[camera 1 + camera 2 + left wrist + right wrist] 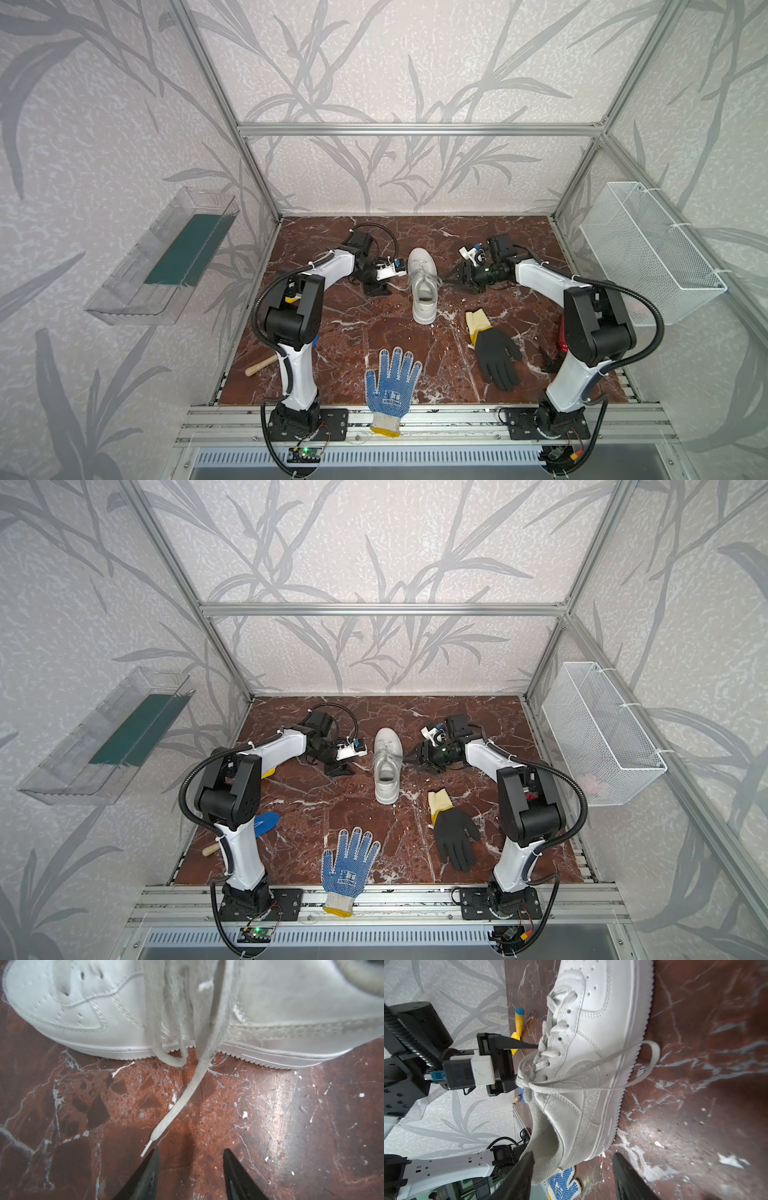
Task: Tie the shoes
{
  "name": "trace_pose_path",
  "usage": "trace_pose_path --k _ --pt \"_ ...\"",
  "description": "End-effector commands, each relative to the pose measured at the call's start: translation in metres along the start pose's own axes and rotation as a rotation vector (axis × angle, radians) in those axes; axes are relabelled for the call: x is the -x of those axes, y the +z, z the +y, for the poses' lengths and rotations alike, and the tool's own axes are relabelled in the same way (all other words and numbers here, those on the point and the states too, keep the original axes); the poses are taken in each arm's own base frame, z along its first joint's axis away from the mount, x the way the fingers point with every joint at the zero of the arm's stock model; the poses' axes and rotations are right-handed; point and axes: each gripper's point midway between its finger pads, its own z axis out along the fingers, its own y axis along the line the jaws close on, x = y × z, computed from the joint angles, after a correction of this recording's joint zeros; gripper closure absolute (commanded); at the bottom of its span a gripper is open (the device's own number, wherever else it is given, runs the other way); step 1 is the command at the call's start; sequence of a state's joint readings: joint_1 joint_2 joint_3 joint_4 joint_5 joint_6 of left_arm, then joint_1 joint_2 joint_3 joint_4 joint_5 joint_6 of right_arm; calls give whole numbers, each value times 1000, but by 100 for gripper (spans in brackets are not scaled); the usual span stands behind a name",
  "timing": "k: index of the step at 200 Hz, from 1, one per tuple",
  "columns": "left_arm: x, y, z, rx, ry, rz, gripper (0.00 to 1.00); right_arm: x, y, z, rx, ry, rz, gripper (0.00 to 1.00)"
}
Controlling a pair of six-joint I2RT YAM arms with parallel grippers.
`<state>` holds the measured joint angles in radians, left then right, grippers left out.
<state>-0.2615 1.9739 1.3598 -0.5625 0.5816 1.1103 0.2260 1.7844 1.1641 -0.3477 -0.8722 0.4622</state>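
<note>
Jaws apart on left gripper (191,1151), clamped on nothing; low near marble tabletop (291,1115), just short of loose lace end (180,1103), plastic tip just beside one finger (145,1178). Jaws apart on right gripper (573,1154) too, empty, close to heel of white sneaker (423,286). Sneaker upright mid-table between both grippers in both top views, toe toward back wall. On right-arm side, second lace (652,1053) looped over sole edge. Embossed mark on sneaker side, not legible. At front edge, blue-dotted glove (392,382): blue printed logo on back, lettering too small to read. Right of sneaker, apart: black glove with yellow cuff (496,361).
</note>
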Motion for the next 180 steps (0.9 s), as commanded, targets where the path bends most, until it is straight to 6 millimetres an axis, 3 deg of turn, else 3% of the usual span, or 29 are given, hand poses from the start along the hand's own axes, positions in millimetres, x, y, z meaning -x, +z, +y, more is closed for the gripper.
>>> trace_pose_path --k 1,38,180 --pt "3 4 5 -25 71 -22 53 2 -17 9 -10 -35 -16 39" --pt "2 12 19 -16 71 -13 56 6 -23 7 -11 -33 -22 39" --pt "-15 32 30 -31 80 58 64 11 -27 6 -3 -33 -22 39"
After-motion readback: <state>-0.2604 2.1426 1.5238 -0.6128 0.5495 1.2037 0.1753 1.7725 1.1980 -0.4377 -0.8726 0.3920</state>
